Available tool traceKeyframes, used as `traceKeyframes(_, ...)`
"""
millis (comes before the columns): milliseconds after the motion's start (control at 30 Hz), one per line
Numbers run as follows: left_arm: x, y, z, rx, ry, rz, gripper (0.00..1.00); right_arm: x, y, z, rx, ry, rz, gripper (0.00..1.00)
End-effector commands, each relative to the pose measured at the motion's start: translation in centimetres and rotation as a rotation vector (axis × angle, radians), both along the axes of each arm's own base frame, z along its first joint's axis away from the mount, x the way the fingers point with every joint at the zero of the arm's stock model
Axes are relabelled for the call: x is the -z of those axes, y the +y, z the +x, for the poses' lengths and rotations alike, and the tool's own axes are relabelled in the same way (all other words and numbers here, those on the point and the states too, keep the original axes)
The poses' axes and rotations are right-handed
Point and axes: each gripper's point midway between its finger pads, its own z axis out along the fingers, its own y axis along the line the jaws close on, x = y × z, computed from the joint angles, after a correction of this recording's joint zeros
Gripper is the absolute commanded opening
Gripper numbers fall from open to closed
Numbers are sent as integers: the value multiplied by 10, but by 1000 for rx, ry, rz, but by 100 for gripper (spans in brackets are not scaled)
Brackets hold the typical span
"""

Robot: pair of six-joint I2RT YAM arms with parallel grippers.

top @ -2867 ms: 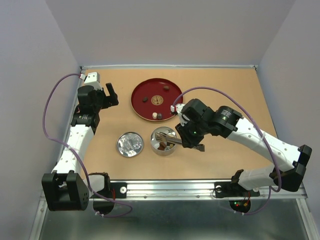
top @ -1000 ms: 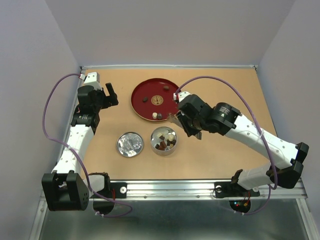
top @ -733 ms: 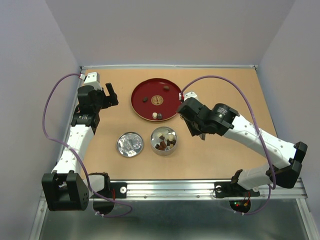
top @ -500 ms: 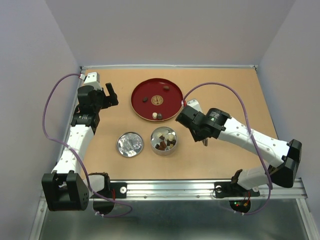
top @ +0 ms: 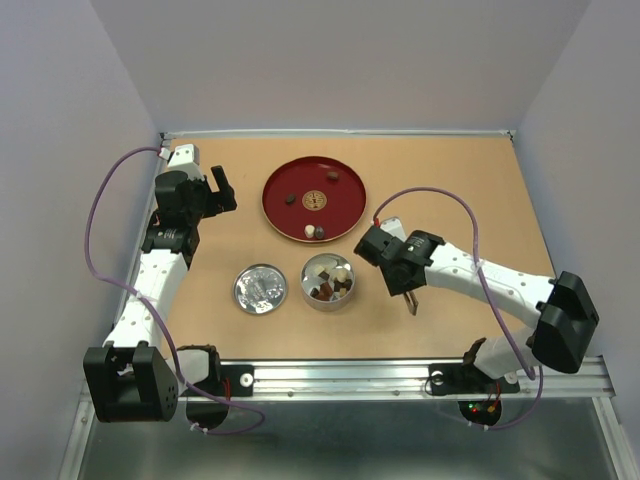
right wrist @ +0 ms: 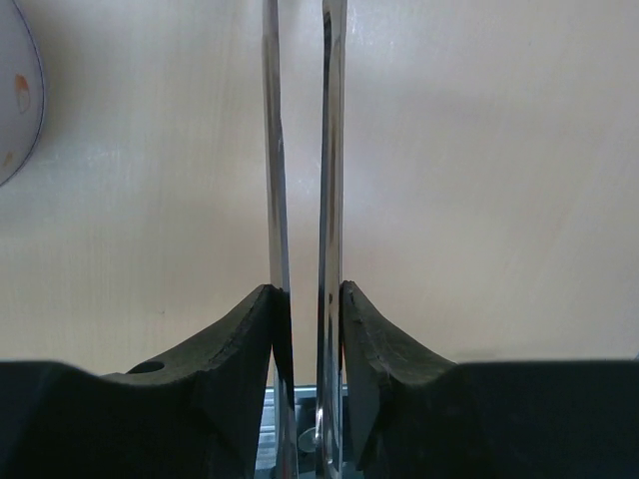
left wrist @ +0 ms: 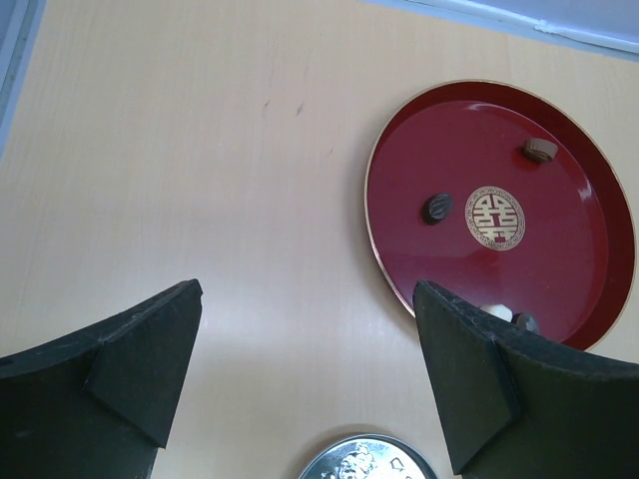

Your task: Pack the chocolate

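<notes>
Tan worktop (top: 470, 190) boxed in by pale walls (top: 330, 60) carried everything. At the upper left of the top view the left tool (left wrist: 305, 299) hung with fingers spread wide and empty over bare wood, probably parked clear so the other arm could work. At centre right, the right tool (right wrist: 308, 299) pinched the tongs (right wrist: 330, 150), pressing the two blades almost together; nothing showed between them. That grip made sense as reach, since chocolate this small suits thin blades better than thick fingers. In the top view the tongs ran down and slightly right from the tool, tip low over the worktop, right of the tin (top: 304, 275). Some chocolate (top: 330, 284) lay in the tin at lower centre, and four pieces sat on the red plate (top: 340, 205) above it. The lid (top: 260, 289) lay left of the tin, presumably off so that filling could go on. Each piece was too small and rounded to tell a long axis or heading.
</notes>
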Motion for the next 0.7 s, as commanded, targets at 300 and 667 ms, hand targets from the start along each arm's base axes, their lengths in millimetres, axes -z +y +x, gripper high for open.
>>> traceKeyframes(300, -24, -2, 1, 9, -75, 0, 99, 47, 12, 42, 78, 16, 132, 38)
traceKeyframes(667, -24, -2, 1, 9, -72, 0, 99, 77, 13, 102, 152, 10, 155, 38)
